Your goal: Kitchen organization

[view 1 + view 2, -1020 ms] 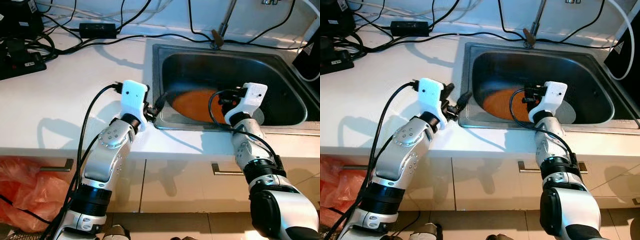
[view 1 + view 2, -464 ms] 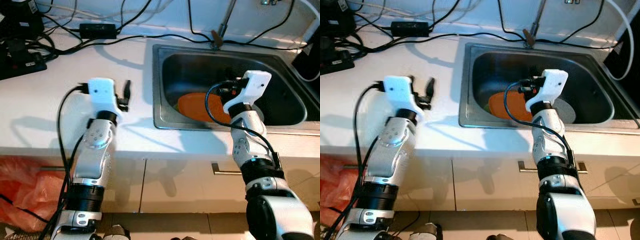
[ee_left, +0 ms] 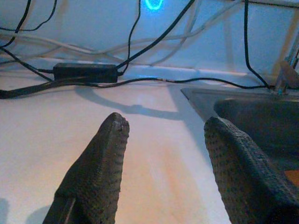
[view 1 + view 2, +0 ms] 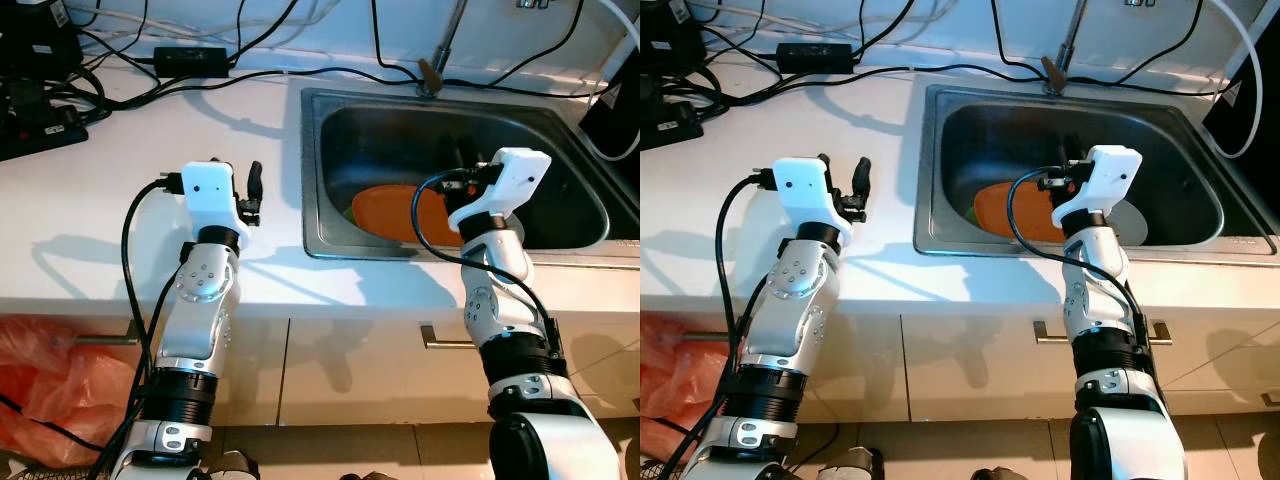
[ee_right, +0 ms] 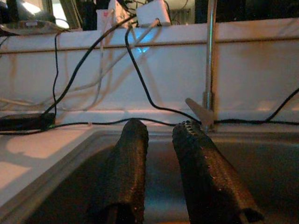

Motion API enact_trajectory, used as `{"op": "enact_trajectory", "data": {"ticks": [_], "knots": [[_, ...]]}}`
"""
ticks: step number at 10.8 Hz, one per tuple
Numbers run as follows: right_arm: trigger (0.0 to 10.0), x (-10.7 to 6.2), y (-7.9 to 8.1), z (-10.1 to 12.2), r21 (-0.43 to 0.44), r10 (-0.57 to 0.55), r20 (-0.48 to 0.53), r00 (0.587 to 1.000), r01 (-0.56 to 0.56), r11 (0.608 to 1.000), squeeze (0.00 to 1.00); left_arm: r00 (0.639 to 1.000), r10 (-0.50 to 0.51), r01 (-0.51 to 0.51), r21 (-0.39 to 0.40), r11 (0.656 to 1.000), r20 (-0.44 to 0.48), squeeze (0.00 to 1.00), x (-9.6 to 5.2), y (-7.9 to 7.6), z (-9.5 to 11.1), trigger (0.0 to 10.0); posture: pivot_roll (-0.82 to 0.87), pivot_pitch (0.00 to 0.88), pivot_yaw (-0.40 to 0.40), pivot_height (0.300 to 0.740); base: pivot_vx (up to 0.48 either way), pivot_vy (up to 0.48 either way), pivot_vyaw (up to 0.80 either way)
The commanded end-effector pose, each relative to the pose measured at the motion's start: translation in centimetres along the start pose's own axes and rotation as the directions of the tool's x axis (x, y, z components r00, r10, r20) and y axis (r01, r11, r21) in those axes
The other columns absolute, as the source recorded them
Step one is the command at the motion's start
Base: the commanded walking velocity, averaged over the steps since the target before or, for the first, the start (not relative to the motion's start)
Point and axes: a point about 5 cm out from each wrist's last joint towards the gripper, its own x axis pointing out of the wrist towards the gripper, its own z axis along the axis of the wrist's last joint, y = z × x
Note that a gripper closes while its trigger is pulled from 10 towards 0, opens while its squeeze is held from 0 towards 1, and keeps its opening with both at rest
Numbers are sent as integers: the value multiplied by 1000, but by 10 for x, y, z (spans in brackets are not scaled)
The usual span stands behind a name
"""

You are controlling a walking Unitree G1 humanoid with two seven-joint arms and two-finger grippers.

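Sink [image 4: 330,235], stainless, sunk in the white countertop [image 4: 90,220]; in its basin we see an orange plate [image 4: 400,212], flat and round-edged, lying on the bottom toward the near wall, partly hidden by the right arm; a sliver of something greenish shows at its left edge, too small for us to identify. Left gripper [image 3: 163,128] is raised over the countertop, just left of the sink rim, fingers [image 3: 100,163] spread wide with nothing between them. Right gripper [image 5: 159,133] hangs over the basin above the plate, its two fingers [image 5: 128,172] nearly parallel with a narrow gap, holding nothing; it points toward the faucet [image 5: 209,65] at the back wall. Black cables [image 4: 250,75] and a power adapter [image 4: 195,60] trail along the back of the counter; drawer handle [image 4: 445,343] below the sink.
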Motion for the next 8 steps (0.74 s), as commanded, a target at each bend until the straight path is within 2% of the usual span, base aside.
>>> {"op": "enact_trajectory", "data": {"ticks": [1,3,4,5,6,8], "knots": [[10000,-5,-5,-4,-14,-23,-23,999,22,1000,0,1000,-14,14,3,1000,5,0,3,-5,1,10000,59,81,-49,740,0,0,0],[10000,-13,-15,-10,-38,-74,-45,996,73,997,0,999,-32,31,9,999,14,0,7,-6,1,10000,46,68,-34,740,0,0,0],[10000,-34,-32,-27,-57,-147,-122,982,141,988,0,1000,-15,15,14,1000,6,0,8,0,-4,10000,44,62,-36,740,0,0,0],[10000,-39,-36,-28,-73,-153,-129,980,145,987,0,1000,-11,11,40,999,-1,0,7,4,-8,10000,43,61,-38,740,0,0,0],[10000,-36,-40,-23,-88,-161,-110,981,152,984,0,1000,6,-5,45,999,-9,0,5,10,-12,10000,40,61,-37,740,0,0,0],[10000,-31,-30,-22,-78,-134,-100,986,126,989,0,1000,16,-16,50,999,-9,0,3,12,-14,10000,53,58,-41,740,0,0,0]]}}
